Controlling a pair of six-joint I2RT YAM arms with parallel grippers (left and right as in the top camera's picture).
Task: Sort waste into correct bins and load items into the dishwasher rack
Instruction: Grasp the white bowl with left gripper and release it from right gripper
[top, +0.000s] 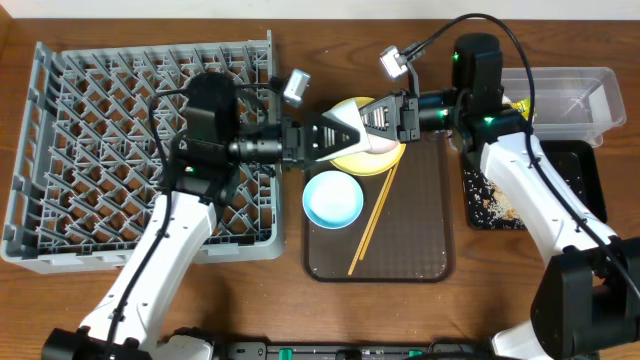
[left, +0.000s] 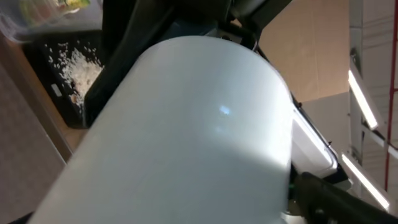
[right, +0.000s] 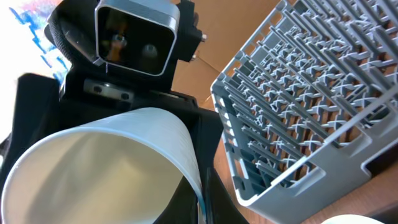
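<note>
Both grippers meet above the yellow plate (top: 352, 163) on the brown tray. My right gripper (top: 374, 122) is shut on the rim of the small white cup (right: 93, 168), with one finger inside and one outside (right: 198, 199). My left gripper (top: 352, 130) faces it with its fingers spread on either side of the cup (left: 186, 137), which fills the left wrist view and hides those fingers. The light blue bowl (top: 333, 199) and the chopsticks (top: 373, 220) lie on the tray. The grey dishwasher rack (top: 100, 150) stands at the left (right: 298, 112).
The brown tray (top: 420, 235) lies in the middle. The black bin (top: 585, 180) at the right holds rice and crumbs (top: 490, 205) (left: 74, 65). The clear bin (top: 570, 95) behind it holds the green-and-yellow wrapper (top: 518, 108).
</note>
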